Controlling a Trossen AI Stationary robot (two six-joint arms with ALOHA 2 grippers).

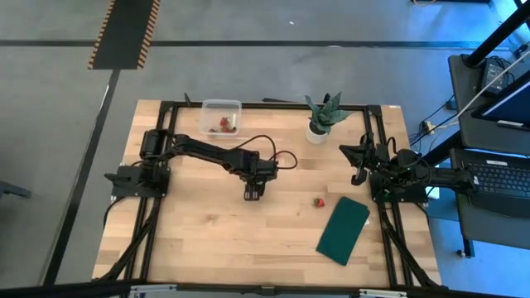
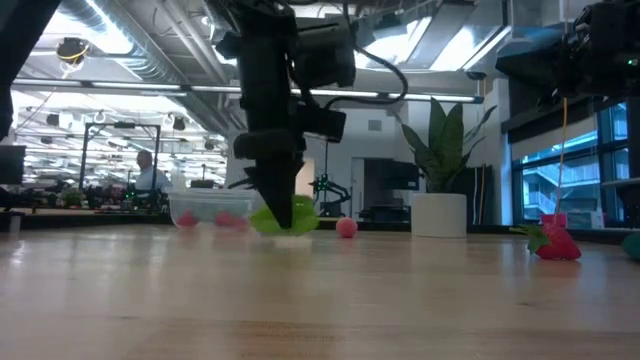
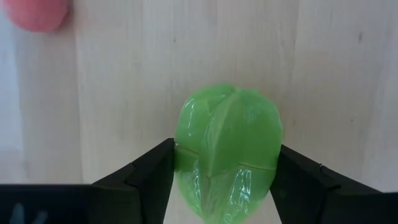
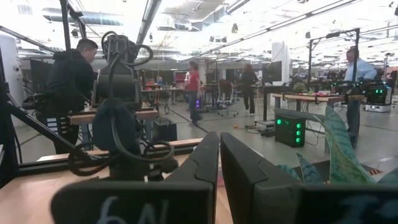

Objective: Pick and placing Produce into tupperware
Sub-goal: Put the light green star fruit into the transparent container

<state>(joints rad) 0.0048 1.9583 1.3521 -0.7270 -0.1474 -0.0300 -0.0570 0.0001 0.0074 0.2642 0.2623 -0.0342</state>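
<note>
My left gripper (image 1: 253, 193) stands mid-table, pointing down, shut on the bright green lumpy piece (image 3: 227, 143), which shows under the fingers in the low view (image 2: 287, 220). A pinkish round fruit (image 2: 346, 227) lies on the wood just beside it (image 3: 38, 12). One red strawberry (image 1: 318, 201) lies to the right on the table (image 2: 555, 243). The clear tupperware (image 1: 222, 117) sits at the far edge with strawberries inside. My right gripper (image 4: 219, 165) waits shut at the table's right side (image 1: 358, 165), touching nothing. My left gripper pinches the green lumpy piece between its two fingers, one finger (image 3: 155, 174) on each side (image 3: 186, 168) of the piece's wider half. The fingers come from above, pointing down. The piece's underside (image 2: 290, 230) is a little above the table.
A spiky green plant in a white pot (image 1: 321, 122) stands at the far edge, right of the tupperware. A flat dark green rectangle (image 1: 343, 229) lies near the right front. People move about in the room beyond the table.
</note>
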